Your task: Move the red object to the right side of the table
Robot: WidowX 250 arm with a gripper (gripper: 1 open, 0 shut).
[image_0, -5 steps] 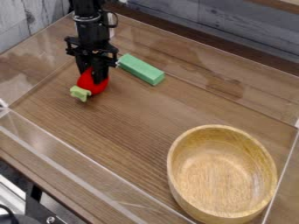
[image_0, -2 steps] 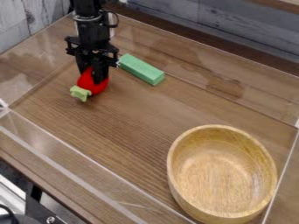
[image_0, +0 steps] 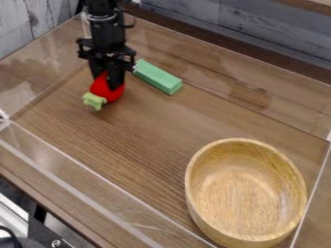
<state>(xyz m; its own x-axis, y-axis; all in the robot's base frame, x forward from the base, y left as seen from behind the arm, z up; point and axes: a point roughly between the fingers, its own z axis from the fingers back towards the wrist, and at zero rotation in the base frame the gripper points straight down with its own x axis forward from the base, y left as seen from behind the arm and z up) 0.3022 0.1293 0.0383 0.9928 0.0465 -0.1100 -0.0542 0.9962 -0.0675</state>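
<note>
Overhead-oblique view of a single arm at the brown wood-grain tabletop with low clear acrylic walls. The black claw points straight down with its jaws clamped on the small rounded bright red toy, whose short light-green stub projects below and to the left of the claw.

Compared with the view a second ago, the claw and the red toy have shifted slightly up and to the right together, and the toy now appears just clear of the wood surface. This is read as the grasp being complete and the lift beginning; the carry across the tabletop is not yet under way.

The red toy sits directly under the claw, between its jaws. The flat green rectangular block lies just to the right of the claw, apart from it. The round light wooden bowl stands well apart, far to the lower right, near the region where the toy should presumably be set down.
</note>
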